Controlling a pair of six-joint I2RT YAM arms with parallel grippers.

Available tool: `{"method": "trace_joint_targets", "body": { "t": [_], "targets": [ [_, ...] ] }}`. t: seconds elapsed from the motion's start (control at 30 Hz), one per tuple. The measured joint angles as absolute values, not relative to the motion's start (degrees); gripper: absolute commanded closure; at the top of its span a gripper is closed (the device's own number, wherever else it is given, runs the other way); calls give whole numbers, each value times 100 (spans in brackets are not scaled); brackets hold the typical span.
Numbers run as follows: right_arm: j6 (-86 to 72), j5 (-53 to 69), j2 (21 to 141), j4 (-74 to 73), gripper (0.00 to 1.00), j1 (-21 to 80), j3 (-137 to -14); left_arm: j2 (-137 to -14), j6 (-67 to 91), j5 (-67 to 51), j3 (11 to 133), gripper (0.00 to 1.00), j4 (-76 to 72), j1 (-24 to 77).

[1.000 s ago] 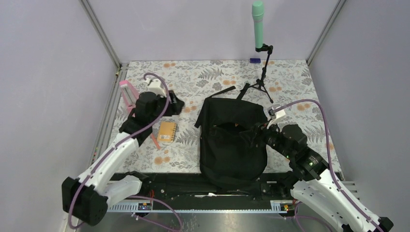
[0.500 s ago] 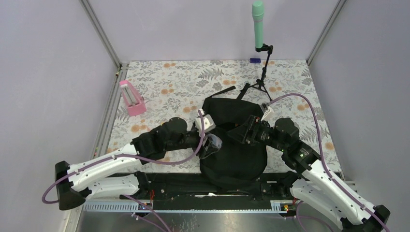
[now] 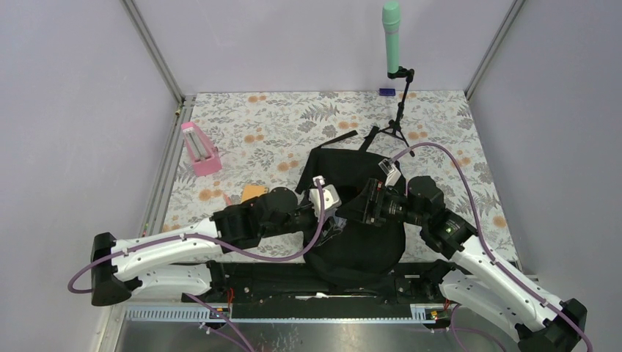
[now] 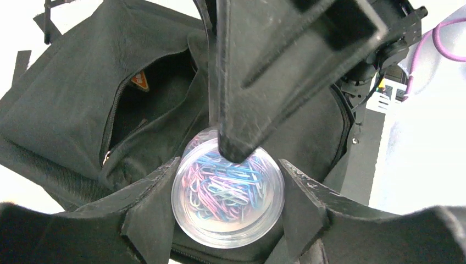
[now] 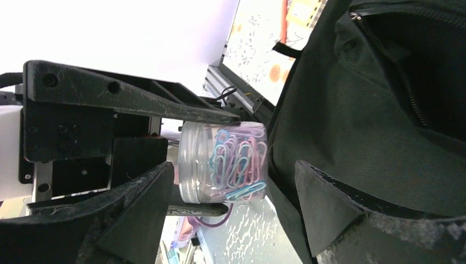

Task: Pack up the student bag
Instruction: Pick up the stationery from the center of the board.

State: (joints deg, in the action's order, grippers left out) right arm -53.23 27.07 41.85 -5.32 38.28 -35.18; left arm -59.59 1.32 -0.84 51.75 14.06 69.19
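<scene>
**Student bag about to take in a tub of paper clips**

From where I stand, the black bag lies flat on the flowered table, its bottom end hard against the near edge, between the two arms. The left gripper reaches over the bag's left flank, fingers clamped on either side of the clear tub, coloured clips showing through the plastic. The right gripper comes in from the bag's right side with its jaws spread. One finger sits right at the tub's rim, but whether it hooks any of the bag's fabric I cannot tell. A zip mouth gapes dark just beyond the tub. To my eye this is a handover from the left gripper to the right; the tub then has to be carried over that mouth, lowered inside and let go, with the opening held wide enough to pass it. An orange notebook lies left of the bag, outside it.
</scene>
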Motion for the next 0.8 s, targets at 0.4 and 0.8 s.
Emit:
{"method": "trace_joint_targets", "body": {
  "t": [0.4,0.8],
  "targets": [
    [-5524,3009,4278,54,19,3922,-3323,-6202,56,-43,5192,69,1194,6969],
    [-5513,3030,4357,123,52,4029,-3277,-6206,-123,-10,5341,19,1243,6976]
  ]
}}
